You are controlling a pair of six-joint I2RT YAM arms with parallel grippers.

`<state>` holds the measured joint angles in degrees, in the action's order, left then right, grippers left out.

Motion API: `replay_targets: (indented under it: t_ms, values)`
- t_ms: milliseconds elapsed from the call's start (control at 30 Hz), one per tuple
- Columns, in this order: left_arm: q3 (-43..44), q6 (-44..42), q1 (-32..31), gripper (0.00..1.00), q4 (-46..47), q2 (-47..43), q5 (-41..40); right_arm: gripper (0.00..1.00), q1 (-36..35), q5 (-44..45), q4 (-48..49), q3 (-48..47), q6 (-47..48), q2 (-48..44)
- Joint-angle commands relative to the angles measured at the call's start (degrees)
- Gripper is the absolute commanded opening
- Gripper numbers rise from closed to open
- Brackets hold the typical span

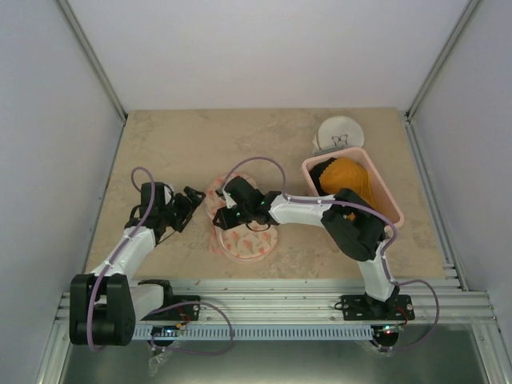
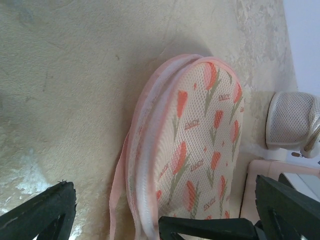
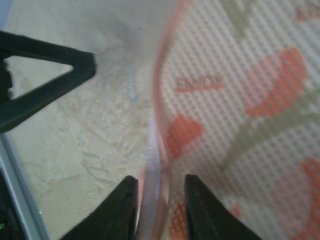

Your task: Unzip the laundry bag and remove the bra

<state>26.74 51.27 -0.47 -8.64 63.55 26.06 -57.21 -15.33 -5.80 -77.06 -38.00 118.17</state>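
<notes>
The laundry bag [image 1: 244,232], cream-pink with orange-red print and a pink rim, lies flat at the table's middle. It lies in the middle of the left wrist view [image 2: 195,140] and fills the right part of the right wrist view [image 3: 240,100]. My right gripper [image 1: 222,210] is at the bag's left edge, and its fingers are partly open around the pink rim [image 3: 160,210]. My left gripper [image 1: 192,206] is open just left of the bag, jaws wide apart [image 2: 165,215] and holding nothing. The orange-yellow bra [image 1: 350,178] lies in the pink bin [image 1: 392,196] at the right.
A dark garment [image 1: 320,172] lies in the bin beside the bra. A white round mesh container [image 1: 340,132] stands behind the bin and shows in the left wrist view [image 2: 292,122]. Bare table lies to the far left and back.
</notes>
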Motion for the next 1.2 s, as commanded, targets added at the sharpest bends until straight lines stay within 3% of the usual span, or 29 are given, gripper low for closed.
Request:
replay_targets:
  t_ms: [0,33,67,100,433,533,633,867,1033,1167]
  values:
    - [0.4,0.0,0.3,0.99,0.9,-0.8,0.5,0.40,-0.7,-1.1,-2.7,-4.7,3.0,-0.3]
    - [0.5,-0.1,0.3,0.99,0.8,-0.9,0.5,0.59,-0.8,-1.2,-4.9,-6.2,4.3,-0.7]
    - [0.6,-0.2,0.3,0.99,0.8,-0.9,0.5,0.90,-1.0,-1.1,-6.4,-7.3,5.6,-1.4]
    - [0.7,-0.3,0.3,0.99,0.8,-0.9,0.4,0.97,-1.1,-0.8,-7.9,-8.5,6.7,-2.4]
    - [2.1,-2.2,3.5,0.99,0.7,-2.3,0.5,0.98,1.9,7.2,-27.5,-13.9,23.8,-16.3]
    - [2.9,-4.3,3.5,0.99,0.2,-3.2,0.5,0.98,5.6,9.2,-30.0,-12.8,30.1,-21.8]
    - [4.7,-7.5,3.5,0.99,-2.1,-4.0,1.1,0.98,11.4,9.2,-25.9,-8.8,35.1,-29.6]
    - [16.1,-27.4,3.5,0.99,-12.2,-7.4,-1.0,0.98,33.2,-0.1,-8.3,8.8,36.2,-50.7]
    - [11.7,-37.1,3.5,0.99,0.1,-18.5,-7.1,0.98,51.5,-5.1,-5.1,16.5,36.2,-57.2]
    - [2.1,-38.0,3.5,0.99,14.0,-25.3,-14.4,0.98,67.1,-9.1,0.7,25.6,33.3,-62.1]
